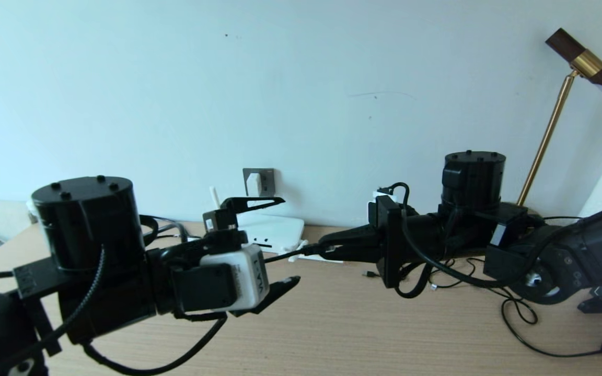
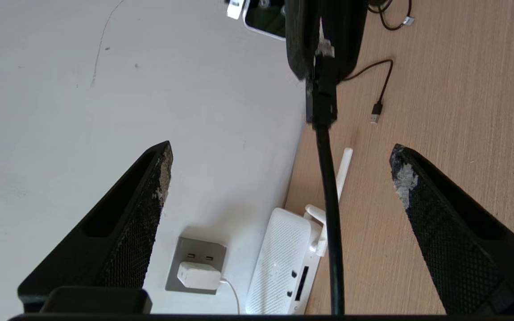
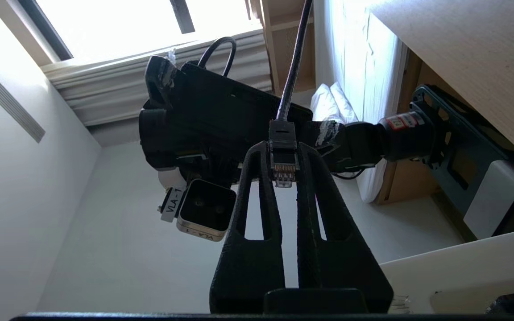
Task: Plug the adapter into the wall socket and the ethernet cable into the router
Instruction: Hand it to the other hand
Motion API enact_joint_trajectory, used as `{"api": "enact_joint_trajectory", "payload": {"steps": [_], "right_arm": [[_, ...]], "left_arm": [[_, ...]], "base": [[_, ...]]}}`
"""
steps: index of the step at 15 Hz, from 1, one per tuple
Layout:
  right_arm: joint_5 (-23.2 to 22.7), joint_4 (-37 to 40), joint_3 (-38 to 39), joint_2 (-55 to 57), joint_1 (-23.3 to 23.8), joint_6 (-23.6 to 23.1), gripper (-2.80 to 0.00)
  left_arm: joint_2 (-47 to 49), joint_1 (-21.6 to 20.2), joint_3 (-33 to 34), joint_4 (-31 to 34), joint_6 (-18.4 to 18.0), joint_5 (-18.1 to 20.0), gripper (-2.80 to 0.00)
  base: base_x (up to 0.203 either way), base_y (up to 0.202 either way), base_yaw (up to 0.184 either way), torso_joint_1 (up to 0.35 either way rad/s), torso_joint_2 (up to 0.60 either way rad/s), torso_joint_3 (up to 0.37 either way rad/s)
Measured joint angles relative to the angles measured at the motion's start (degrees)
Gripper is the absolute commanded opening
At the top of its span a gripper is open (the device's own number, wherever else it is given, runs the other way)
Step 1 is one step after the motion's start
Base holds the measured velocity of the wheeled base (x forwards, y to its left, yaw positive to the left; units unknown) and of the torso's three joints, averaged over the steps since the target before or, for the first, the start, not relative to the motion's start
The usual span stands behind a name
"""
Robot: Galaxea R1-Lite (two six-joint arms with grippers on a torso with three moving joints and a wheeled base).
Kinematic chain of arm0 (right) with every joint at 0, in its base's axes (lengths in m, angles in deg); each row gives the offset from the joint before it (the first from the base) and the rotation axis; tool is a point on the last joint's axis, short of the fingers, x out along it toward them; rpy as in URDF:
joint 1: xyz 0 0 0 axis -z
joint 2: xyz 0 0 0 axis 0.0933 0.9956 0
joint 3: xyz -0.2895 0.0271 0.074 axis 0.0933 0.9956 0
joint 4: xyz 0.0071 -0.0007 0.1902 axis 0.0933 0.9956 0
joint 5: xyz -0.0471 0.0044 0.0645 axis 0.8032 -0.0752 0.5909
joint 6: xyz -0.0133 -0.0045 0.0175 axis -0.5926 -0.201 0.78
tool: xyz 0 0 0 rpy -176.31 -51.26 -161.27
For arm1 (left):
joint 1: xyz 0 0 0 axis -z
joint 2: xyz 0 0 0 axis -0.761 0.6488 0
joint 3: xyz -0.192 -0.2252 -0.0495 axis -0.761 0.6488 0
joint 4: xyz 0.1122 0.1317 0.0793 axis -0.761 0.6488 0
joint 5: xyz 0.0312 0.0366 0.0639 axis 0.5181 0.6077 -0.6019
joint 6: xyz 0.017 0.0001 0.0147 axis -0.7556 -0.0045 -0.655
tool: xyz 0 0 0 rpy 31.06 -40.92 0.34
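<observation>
- Nearest the head camera is the left hand [image 1: 267,243], low at the left over the counter [image 1: 332,324]. Its fingers are spread wide with the black cable running between them, and it points toward the right hand.
- The adapter [image 2: 198,275] already sits in the wall socket [image 2: 194,254], its thin white cord running down toward the router [image 2: 283,263]. That half of the task looks done.
- The right hand [image 3: 283,171] is pinched narrow on the clip plug of the ethernet cable [image 3: 293,58], with the contacts showing between the fingertips. In the head view it hangs above the counter, just right of the router.
- The step in hand is, I judge, carrying the plug to the open left hand for a handover.
- The next move calls for closing the left fingers on the cable or plug, then letting go with the right hand.
</observation>
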State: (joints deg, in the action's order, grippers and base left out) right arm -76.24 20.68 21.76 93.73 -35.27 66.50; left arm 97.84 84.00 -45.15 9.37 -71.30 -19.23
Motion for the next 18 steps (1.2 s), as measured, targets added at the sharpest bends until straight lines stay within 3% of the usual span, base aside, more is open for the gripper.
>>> {"api": "enact_joint_trajectory", "payload": {"steps": [18], "right_arm": [[0.01,-2.01,-2.04,0.38,-1.26,4.55,-2.80]], "left_arm": [[1.63,0.52,-3.01,-1.32,-0.26,-0.10,0.00]], "base": [[0.000,0.000,0.000,0.000,0.00,0.000]]}}
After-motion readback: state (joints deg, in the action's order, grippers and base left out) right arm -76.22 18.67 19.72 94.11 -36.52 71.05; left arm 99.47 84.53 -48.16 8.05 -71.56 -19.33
